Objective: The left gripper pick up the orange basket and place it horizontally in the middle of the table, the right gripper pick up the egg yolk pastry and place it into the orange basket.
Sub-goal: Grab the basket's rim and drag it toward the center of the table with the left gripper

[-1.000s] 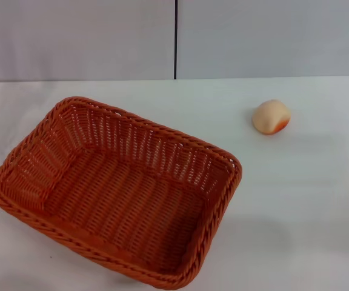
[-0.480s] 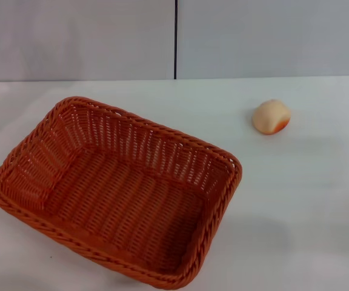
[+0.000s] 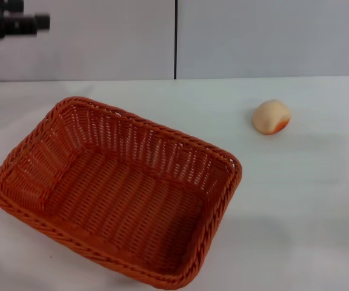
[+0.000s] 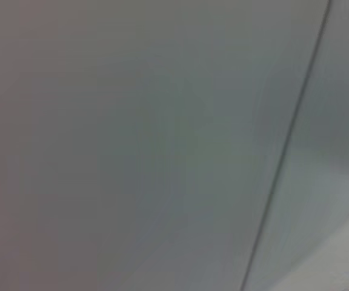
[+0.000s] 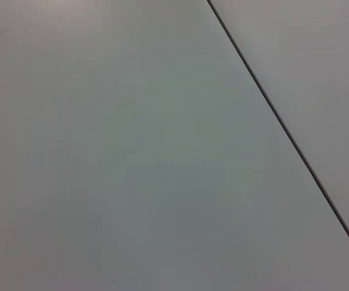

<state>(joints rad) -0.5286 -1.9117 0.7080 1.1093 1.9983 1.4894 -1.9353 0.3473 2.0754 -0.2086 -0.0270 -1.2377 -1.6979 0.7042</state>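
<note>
Nothing of the task appears to be done yet. The orange basket [image 3: 115,192] is seen lying on the table [image 3: 302,206] toward eight o'clock of the head view, set askew, with its long sides running from ten o'clock down to four o'clock, so it is judged not yet placed level across the middle. Nothing is seen inside it. The egg yolk pastry [image 3: 271,116] is found at about two o'clock, resting on the bare tabletop well apart from the basket, its orange-red patch turned toward the near side. The left gripper [image 3: 12,21] is glimpsed only at the eleven o'clock corner, high above the table and far from the basket; just a dark part of it is shown, and whether its fingers are released or clenched cannot be told. The right gripper is not shown in any view. A grey wall panel with a dark seam is given by each wrist view. Both steps are therefore left: the basket is to be grasped by its rim, turned and set down centrally, and afterwards the pastry is to be lifted and dropped into it.
</note>
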